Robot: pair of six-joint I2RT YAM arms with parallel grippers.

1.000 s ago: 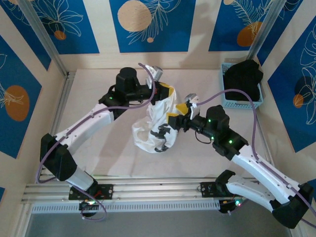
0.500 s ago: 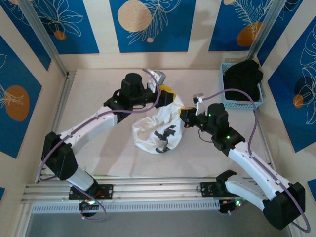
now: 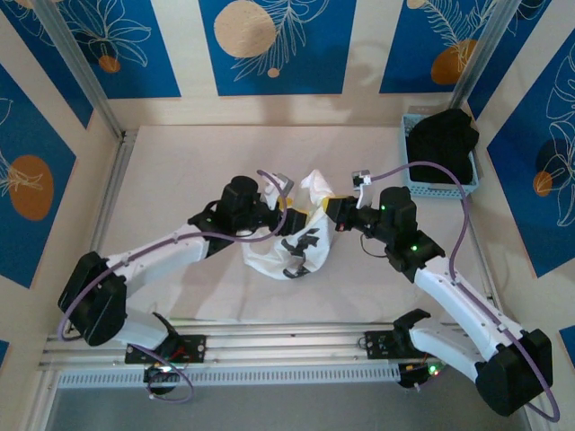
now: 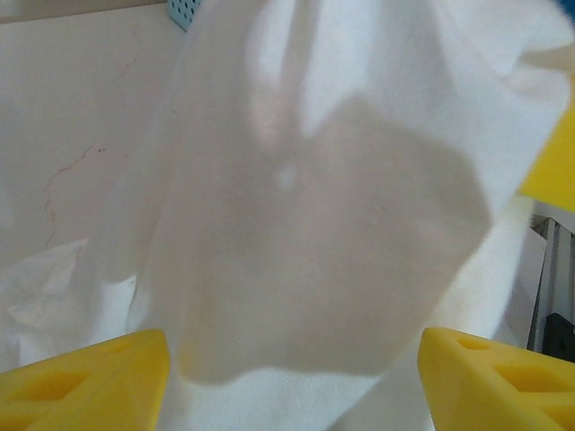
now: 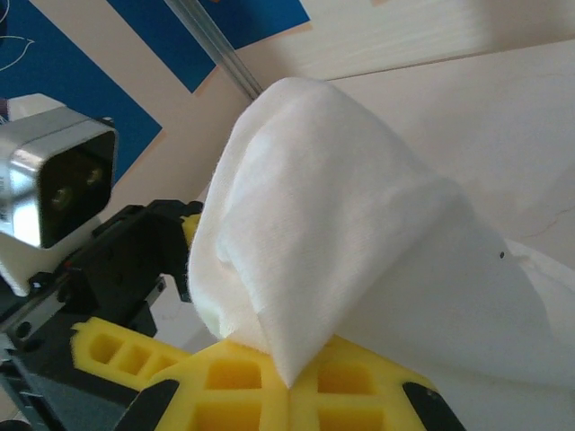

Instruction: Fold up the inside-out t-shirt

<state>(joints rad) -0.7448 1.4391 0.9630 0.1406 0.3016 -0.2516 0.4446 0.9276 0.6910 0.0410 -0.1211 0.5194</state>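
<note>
Near the middle of the table (image 3: 180, 162), a little toward the near edge: inside-out t-shirt (image 3: 265, 254), bunched in 1 wrinkled white heap, with 1 peak of cloth drawn up above the rest. Right gripper (image 5: 289, 388): jaws pressed together on that peak, pinching a fold of the t-shirt; holds it clear of the table, probably to let the heap hang open and expose an edge or seam. Left gripper (image 4: 292, 364): jaws spread, 2 yellow fingers (image 4: 85, 377) standing well apart, a hanging sheet of the cloth just in front of them, nothing clamped; sits just beside the right gripper, on its side toward the left edge of the table, seemingly placed to take a 2nd hold lower on the same drape. Stage, as judged: early, with no fold made and the garment not yet spread flat. Next move, by this reading: calls for 2 grips set well apart, to stretch the thin cloth flat rather than leave it sagging. Risk: soft cloth slipping out of a shallow pinch, or both grippers closing on 1 bunch. At the far right corner of the table: blue basket (image 3: 422, 187) holding a black garment (image 3: 442, 144), well apart from the work.
</note>
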